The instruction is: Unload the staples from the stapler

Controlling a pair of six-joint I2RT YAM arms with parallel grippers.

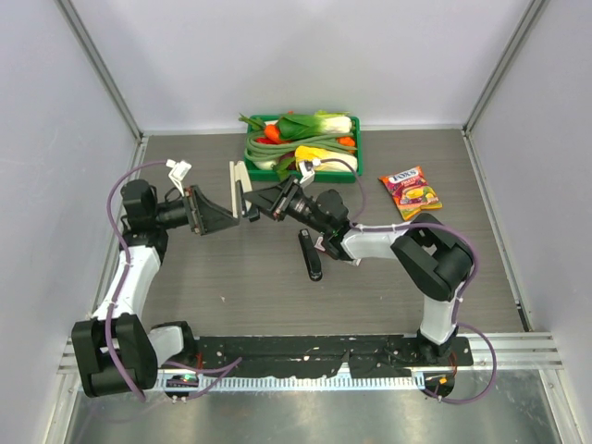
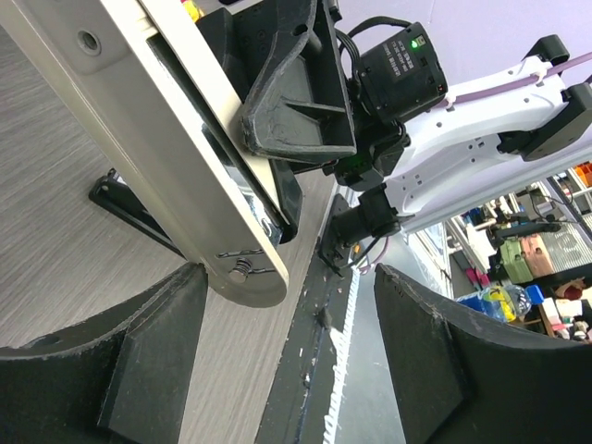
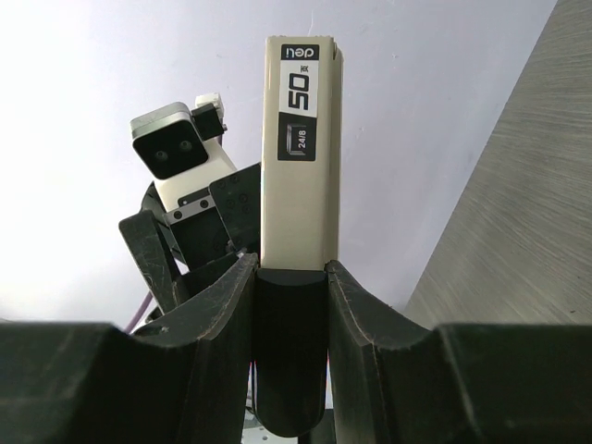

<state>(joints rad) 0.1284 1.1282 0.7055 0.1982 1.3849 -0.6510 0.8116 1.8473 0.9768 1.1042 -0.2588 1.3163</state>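
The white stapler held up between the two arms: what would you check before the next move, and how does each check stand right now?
1. Right gripper clamped on the stapler: ok, both fingers press its sides.
2. Stapler lifted off the table: ok.
3. Left gripper open enough to take the stapler's free end: ok, jaws stand apart.
4. Free end centred between the left jaws: not ok, it sits close to one finger with a wide gap beside the other.
5. Staples visible in the stapler: cannot tell.
6. Black stapler away from both grippers: ok, it lies flat on the table.
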